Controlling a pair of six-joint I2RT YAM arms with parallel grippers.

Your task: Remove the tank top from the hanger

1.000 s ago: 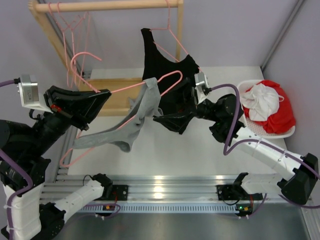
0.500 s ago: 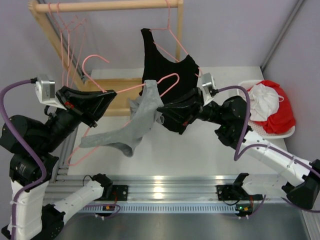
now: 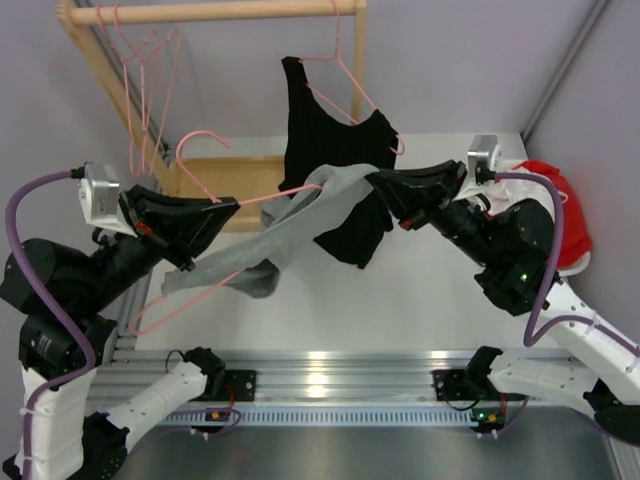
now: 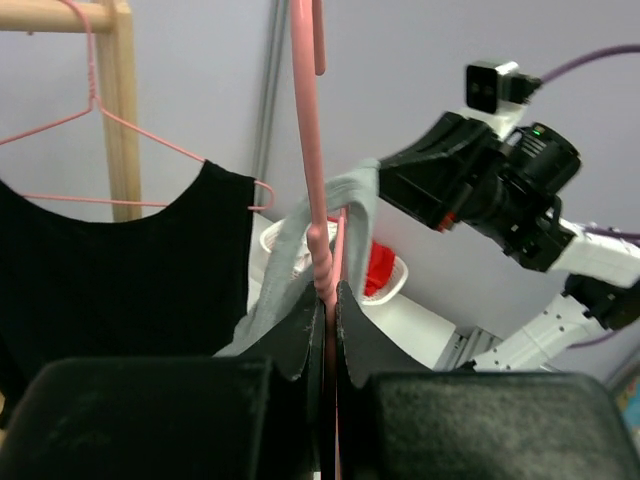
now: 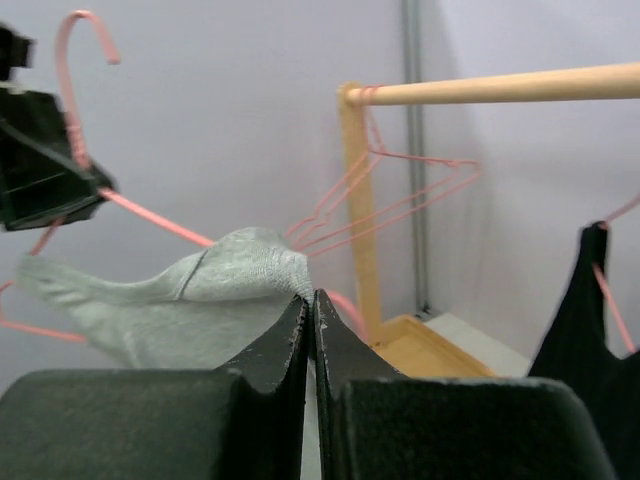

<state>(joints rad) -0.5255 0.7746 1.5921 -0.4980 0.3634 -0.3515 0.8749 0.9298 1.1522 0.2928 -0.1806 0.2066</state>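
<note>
Left gripper clamp on pink hanger, right gripper pinch on grey tank top.
Strung between the two, in front of black top hanging from wooden rack.

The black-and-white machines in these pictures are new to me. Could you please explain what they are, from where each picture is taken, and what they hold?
They are two robot arms bolted at the near edge of the table. The wide picture comes from a fixed camera above and behind them. Each close picture comes from a camera on one wrist, with that arm's black jaws at the bottom. The left arm has its jaws shut on a pink hanger. The right arm has its jaws shut on a grey tank top draped over that hanger. Behind, a black tank top hangs from a wooden rack. A white basket with red cloth stands on the table at the right.
</note>
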